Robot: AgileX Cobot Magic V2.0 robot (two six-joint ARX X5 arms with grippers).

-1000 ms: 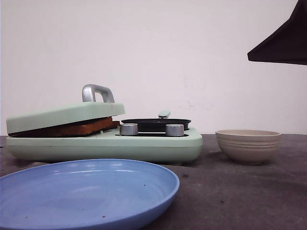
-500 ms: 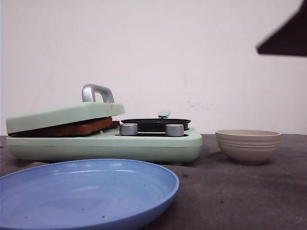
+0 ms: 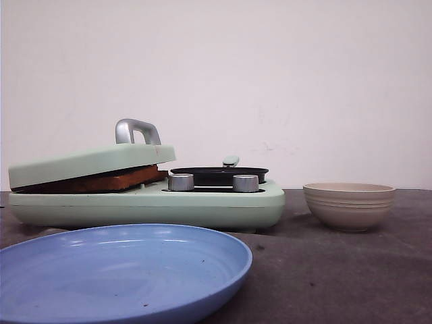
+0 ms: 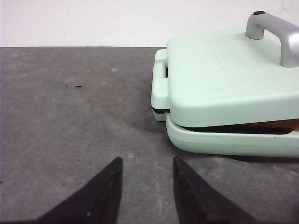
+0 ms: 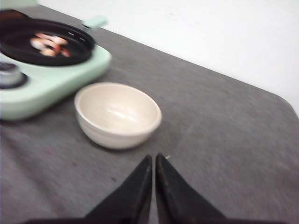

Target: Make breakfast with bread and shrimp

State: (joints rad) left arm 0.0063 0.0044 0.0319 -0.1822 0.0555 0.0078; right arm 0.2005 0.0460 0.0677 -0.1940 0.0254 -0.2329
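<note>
Bread (image 3: 101, 181) toasting under the press lid (image 3: 91, 162) at nine o'clock, shrimp (image 5: 49, 44) in the pan (image 5: 44, 42), blue plate (image 3: 128, 270) unfilled; left gripper (image 4: 145, 186) parted and holding nothing, right gripper (image 5: 153, 186) pinched closed, nothing held.

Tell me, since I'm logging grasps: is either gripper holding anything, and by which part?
Nothing is held. The left gripper is open over bare table; the right gripper is shut on nothing, near the bowl.
</note>
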